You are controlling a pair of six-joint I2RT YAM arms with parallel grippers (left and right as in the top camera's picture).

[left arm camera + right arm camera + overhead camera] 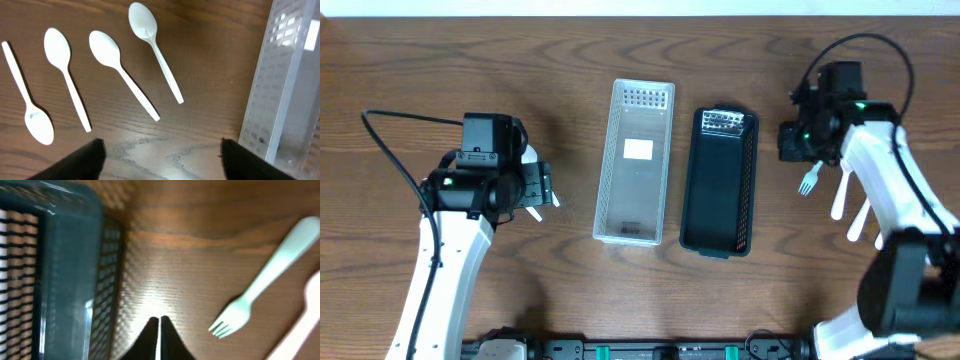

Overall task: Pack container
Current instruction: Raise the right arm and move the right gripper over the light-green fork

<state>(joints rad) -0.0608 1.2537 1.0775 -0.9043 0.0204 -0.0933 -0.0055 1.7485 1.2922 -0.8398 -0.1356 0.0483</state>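
White plastic spoons (125,77) x4 flat on wood surface (210,50) beside clear perforated plastic tray (280,85) | likely light, stiff, slick; pinch mid-handle | L hand (160,155) apart above, empty | R hand (159,330) together, empty, by pale plastic fork (260,287)

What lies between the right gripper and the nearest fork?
Nothing but bare table. The right wrist view shows open wood between the shut right gripper and the fork.

The right gripper (159,330) hangs over the wooden table (175,255), fingers pressed together with nothing between them. To its left sits a dark mesh basket (70,255). To its right lies a white fork (265,276) — tines toward the gripper — with another white utensil (301,322) just beyond.
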